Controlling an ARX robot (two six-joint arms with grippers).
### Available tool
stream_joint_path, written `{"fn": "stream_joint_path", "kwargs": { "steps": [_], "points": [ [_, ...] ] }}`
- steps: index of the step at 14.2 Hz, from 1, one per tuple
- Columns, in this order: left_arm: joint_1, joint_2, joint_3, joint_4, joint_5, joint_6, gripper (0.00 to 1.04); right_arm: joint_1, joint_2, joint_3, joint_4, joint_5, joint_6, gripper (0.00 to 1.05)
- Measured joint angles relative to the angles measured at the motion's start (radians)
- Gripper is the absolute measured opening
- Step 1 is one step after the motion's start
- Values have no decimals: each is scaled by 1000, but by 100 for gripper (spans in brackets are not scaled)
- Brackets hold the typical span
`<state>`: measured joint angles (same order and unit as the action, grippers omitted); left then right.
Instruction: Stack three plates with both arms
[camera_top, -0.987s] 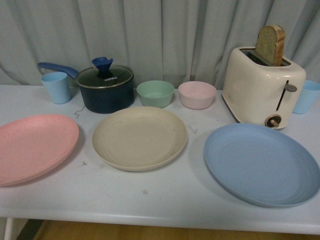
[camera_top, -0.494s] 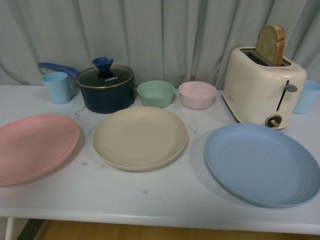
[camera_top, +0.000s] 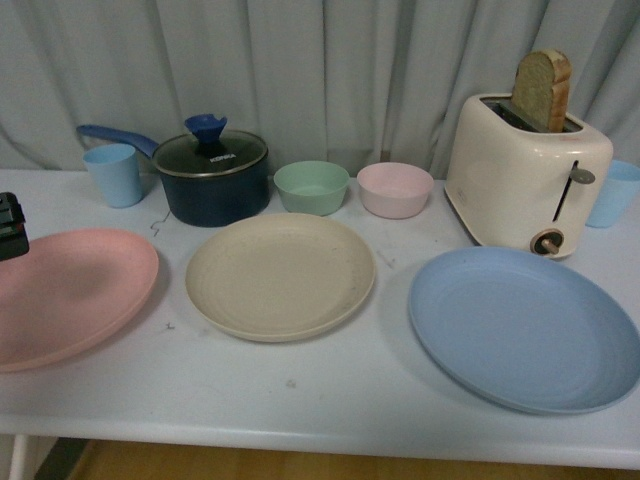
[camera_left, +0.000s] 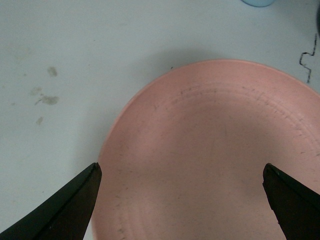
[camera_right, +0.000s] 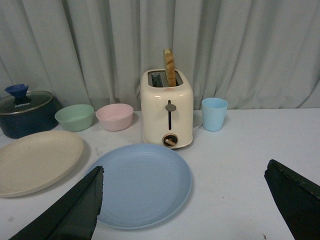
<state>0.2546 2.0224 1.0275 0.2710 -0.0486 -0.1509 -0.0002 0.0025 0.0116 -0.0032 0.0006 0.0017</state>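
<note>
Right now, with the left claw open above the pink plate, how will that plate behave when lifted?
The pink plate holds a crisp round shape, so it's probably stiff. Its shallow rim lies low on the table, so the left claw may struggle to get under it. The matte surface likely isn't slippery, and the thin edge suggests it's light.

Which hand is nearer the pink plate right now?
Left. The left hand hangs open right above the pink plate; the right hand is far off, by the blue plate.
</note>
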Motion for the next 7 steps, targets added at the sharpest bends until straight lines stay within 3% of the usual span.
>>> {"fn": "stream_joint_path", "kwargs": {
  "steps": [3,6,7],
  "points": [
    [63,76,-58,45,-15,-24,98,0,0,0,0,0,0,98],
    [61,126,-63,76,-22,-55,98,0,0,0,0,0,0,98],
    [51,134,-63,78,-29,-67,87,0,0,0,0,0,0,98]
  ]
}}
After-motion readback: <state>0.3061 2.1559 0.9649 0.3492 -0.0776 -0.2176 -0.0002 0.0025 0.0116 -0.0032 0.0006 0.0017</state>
